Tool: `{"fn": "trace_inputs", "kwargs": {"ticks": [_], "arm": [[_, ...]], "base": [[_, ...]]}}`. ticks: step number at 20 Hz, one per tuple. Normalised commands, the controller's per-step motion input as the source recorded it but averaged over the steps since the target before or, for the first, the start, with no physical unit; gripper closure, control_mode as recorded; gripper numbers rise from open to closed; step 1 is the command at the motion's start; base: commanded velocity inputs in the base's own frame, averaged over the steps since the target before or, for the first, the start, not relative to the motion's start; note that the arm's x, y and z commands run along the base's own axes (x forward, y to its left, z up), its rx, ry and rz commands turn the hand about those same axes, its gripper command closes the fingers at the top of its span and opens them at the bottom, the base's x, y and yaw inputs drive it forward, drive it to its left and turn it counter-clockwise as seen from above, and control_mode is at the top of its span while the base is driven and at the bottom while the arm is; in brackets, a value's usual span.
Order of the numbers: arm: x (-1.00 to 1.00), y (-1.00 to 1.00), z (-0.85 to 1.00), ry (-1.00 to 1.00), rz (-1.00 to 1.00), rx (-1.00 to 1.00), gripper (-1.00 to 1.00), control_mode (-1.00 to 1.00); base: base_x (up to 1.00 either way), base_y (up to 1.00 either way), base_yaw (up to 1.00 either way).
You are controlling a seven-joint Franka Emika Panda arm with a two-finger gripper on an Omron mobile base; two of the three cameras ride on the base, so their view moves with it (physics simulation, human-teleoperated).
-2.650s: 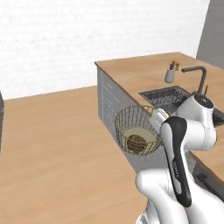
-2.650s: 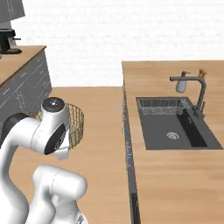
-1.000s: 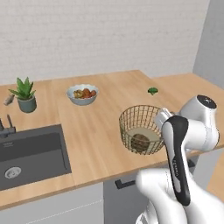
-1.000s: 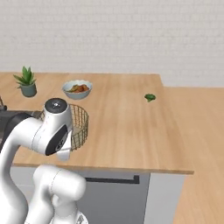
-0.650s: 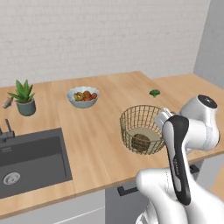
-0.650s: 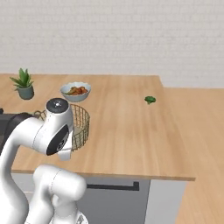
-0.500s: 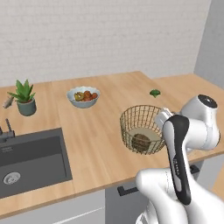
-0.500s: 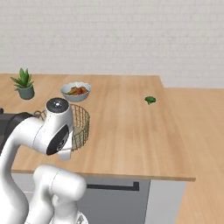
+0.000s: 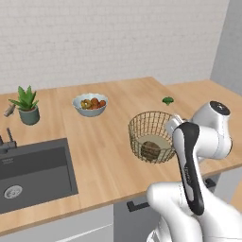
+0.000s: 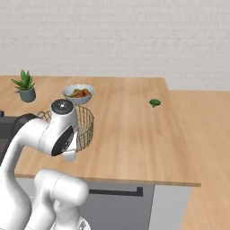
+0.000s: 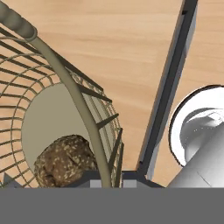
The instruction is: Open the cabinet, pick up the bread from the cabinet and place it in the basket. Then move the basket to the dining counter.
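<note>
Gripper hidden behind the arm in both base views. Basket (image 10: 83, 126) half blocked by the arm. Sink (image 9: 33, 172) cut by left edge. Bread (image 11: 65, 161) cropped below.

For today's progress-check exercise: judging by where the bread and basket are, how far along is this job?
Done: the bread lies inside the basket. In hand: the gripper straddles the basket's rim, holding it over the dining counter. Left: setting the basket down there and letting go. Whether it already touches the wood is unclear.
</note>
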Motion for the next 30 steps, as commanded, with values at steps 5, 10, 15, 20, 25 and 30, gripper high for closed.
{"fn": "trace_inputs", "kwargs": {"ticks": [5,10,15,20,25,30], "arm": [[1.00,-0.02,0.00,0.02,0.00,0.01,1.00,-1.00],[1.00,-0.19,0.00,0.03,0.00,0.05,1.00,-1.00],[1.00,-0.25,0.00,0.01,0.01,0.05,1.00,-1.00],[1.00,-0.07,0.00,0.00,0.00,0.00,1.00,-1.00],[1.00,-0.01,-0.10,0.02,0.00,0.00,1.00,-1.00],[0.82,-0.12,-0.74,0.07,0.00,0.00,1.00,-1.00]], "base": [[0.00,0.00,0.00],[0.00,0.00,0.00],[0.00,0.00,0.00],[0.00,0.00,0.00],[0.00,0.00,0.00],[0.00,0.00,0.00]]}}
